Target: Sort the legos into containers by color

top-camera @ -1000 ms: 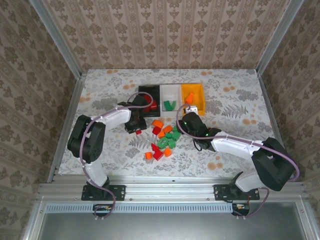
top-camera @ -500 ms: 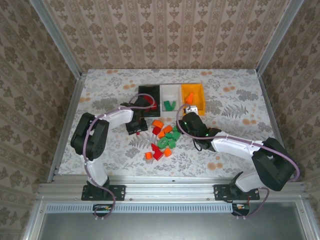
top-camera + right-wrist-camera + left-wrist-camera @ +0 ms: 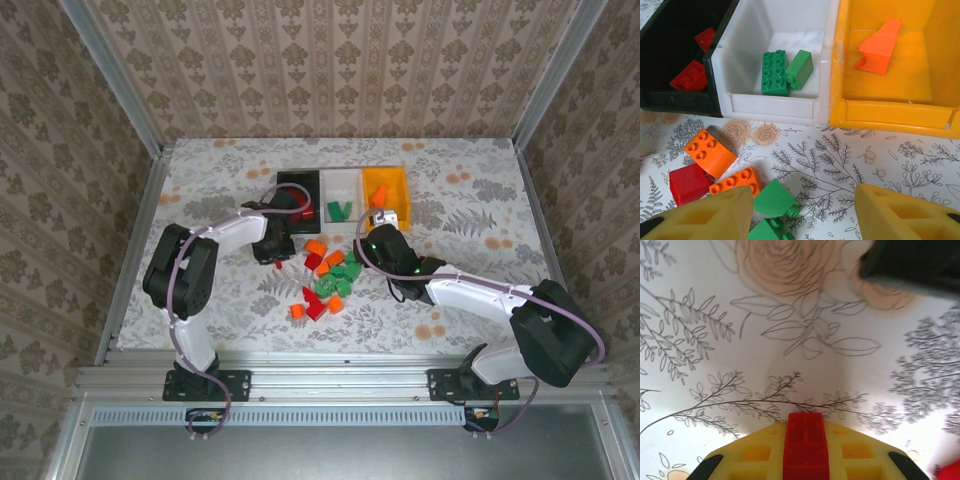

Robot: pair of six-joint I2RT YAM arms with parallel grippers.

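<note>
My left gripper is shut on a red lego, held just over the table near a corner of the black container. From above, it sits left of the loose pile of red, green and orange legos. My right gripper is open with nothing between its fingers, over bare table in front of the containers. The black container holds two red legos. Two green legos lie in the white container, and the orange-yellow container holds one orange lego.
Orange legos, a red one and green ones lie just left of my right gripper. The three containers stand side by side at the middle back of the table. Metal frame rails border the flowered table.
My left gripper has shut on the red lego and shifted slightly right. The right arm has barely moved.
</note>
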